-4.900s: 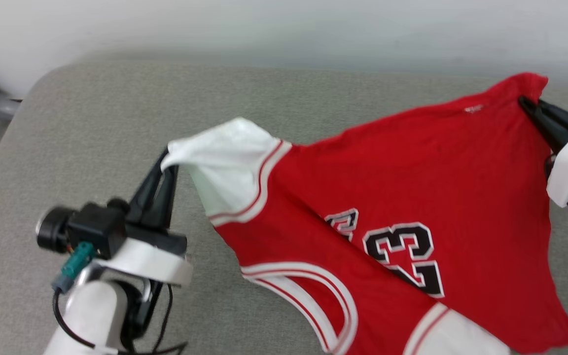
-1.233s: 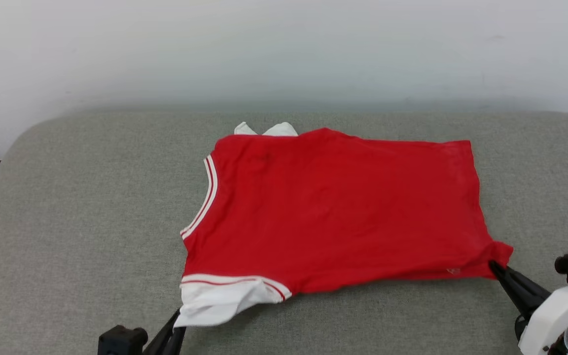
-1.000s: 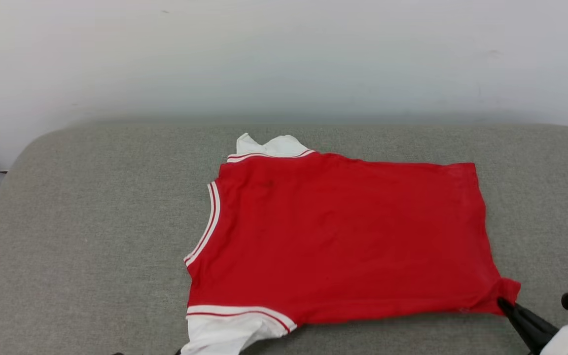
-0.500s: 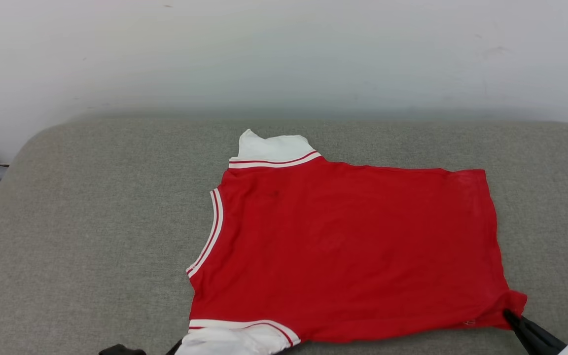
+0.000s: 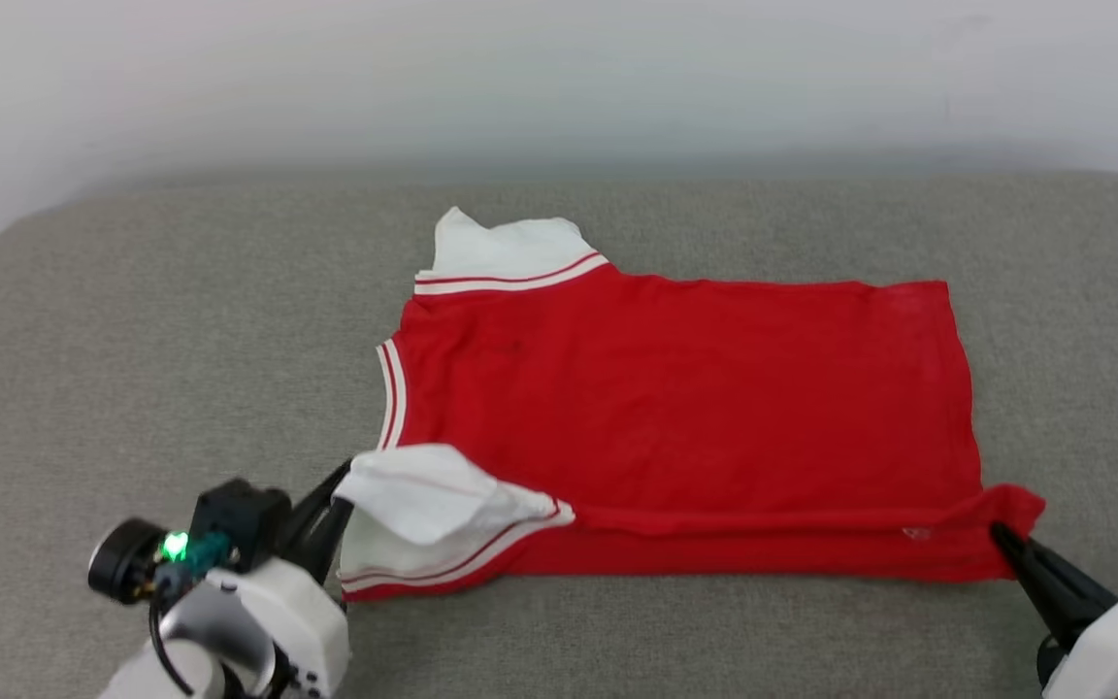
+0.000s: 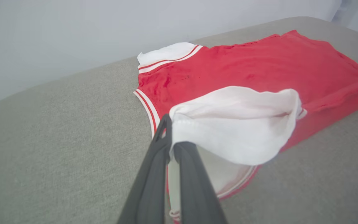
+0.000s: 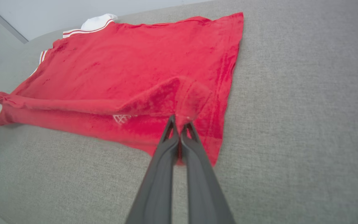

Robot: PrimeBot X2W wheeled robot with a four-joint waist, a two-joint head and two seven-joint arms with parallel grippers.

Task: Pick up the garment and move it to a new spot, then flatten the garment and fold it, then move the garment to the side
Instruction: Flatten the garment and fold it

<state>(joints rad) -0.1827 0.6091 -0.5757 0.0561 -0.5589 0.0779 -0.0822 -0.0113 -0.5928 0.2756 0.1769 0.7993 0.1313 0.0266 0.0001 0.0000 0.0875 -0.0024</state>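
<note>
The garment [image 5: 675,408] lies spread on the grey cushion [image 5: 180,340], plain red side up. My left tool [image 5: 334,493] pinches its near white sleeve [image 5: 423,500], which is folded over. My right tool [image 5: 998,531] pinches the near hem corner. A small white mark [image 7: 121,118] by that hem is too small to read.

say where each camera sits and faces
Head view: on the head, down at the garment; left gripper, right gripper at bottom corners.
Left wrist view: on that wrist, along its fingers at the pinched sleeve.
Right wrist view: on that wrist, along its fingers at the pinched red corner.
Wrist views share the far sleeve.
</note>
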